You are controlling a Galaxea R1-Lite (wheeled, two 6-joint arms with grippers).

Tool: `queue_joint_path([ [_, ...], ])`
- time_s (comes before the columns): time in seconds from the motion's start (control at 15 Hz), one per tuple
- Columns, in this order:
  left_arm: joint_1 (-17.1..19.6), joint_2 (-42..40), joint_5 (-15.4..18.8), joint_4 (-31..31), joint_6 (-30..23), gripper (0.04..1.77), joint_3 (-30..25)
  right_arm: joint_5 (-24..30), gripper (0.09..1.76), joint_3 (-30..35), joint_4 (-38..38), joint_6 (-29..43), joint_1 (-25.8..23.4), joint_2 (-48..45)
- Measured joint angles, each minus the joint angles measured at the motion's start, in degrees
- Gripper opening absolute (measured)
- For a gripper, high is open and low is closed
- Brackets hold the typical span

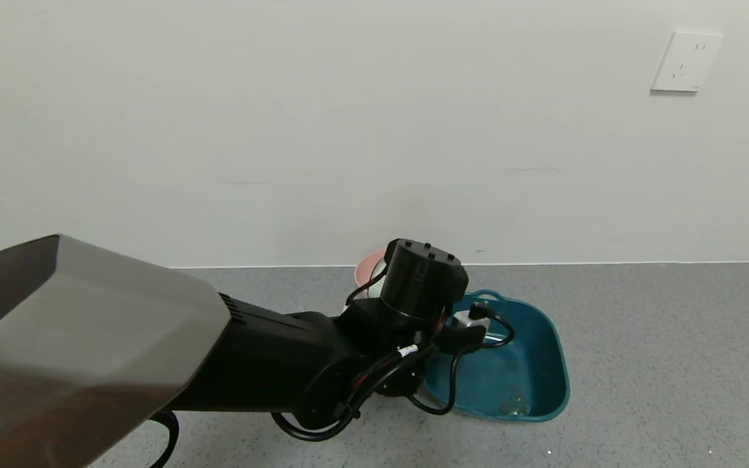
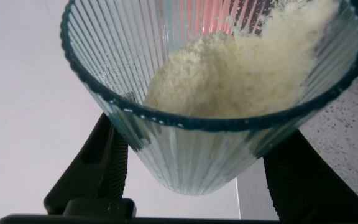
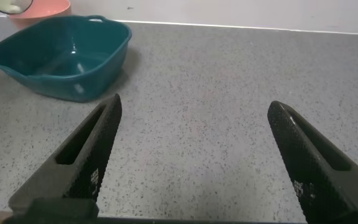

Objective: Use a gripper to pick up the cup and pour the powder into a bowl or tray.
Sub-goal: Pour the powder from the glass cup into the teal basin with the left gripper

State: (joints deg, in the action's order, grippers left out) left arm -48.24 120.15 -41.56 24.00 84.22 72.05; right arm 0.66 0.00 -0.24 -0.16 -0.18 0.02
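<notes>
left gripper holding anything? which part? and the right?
Left gripper holds the ribbed cup by its side walls, one finger on each side, powder still inside. Right gripper holds nothing, jaws open over the table top.

Cup [image 2: 191, 155]: clear pale blue-green, vertical ribbing, darker teal rim. Powder [image 2: 241, 71]: off-white, clumpy. Basin [image 1: 547, 364]: dark teal, plain. Bowl [image 1: 368, 268]: pink. Left gripper [image 2: 213, 168]: black. Right gripper [image 3: 194, 155]: black, fine dotted texture on fingers. Table top: grey, speckled. Wall [image 1: 348, 130]: white.
</notes>
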Motion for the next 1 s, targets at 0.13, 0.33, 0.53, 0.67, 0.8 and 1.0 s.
queue_joint_path([
  [0.13, -0.8, 0.2, -1.5, -0.2, 1.1, 1.26, 0.5, 0.0, 1.71, 0.0, 0.0, 0.0, 0.0, 0.0],
  [0.33, -1.5, 1.0, -2.3, -0.2, 2.5, 1.26, 1.0, 0.0, 1.71, 0.0, 0.0, 0.0, 0.0, 0.0],
  [0.53, -1.8, 1.6, -2.4, -0.2, 4.6, 1.26, 2.1, 0.0, 1.71, 0.0, 0.0, 0.0, 0.0, 0.0],
  [0.67, -2.5, 2.0, -3.1, -0.4, 5.7, 1.26, 2.5, 0.0, 1.71, 0.0, 0.0, 0.0, 0.0, 0.0],
  [0.8, -3.2, 2.2, -3.6, -0.4, 6.8, 1.26, 2.6, 0.0, 1.71, 0.0, 0.0, 0.0, 0.0, 0.0],
  [1.0, -4.0, 2.5, -4.2, -0.5, 7.9, 1.26, 2.7, 0.0, 1.71, 0.0, 0.0, 0.0, 0.0, 0.0],
])
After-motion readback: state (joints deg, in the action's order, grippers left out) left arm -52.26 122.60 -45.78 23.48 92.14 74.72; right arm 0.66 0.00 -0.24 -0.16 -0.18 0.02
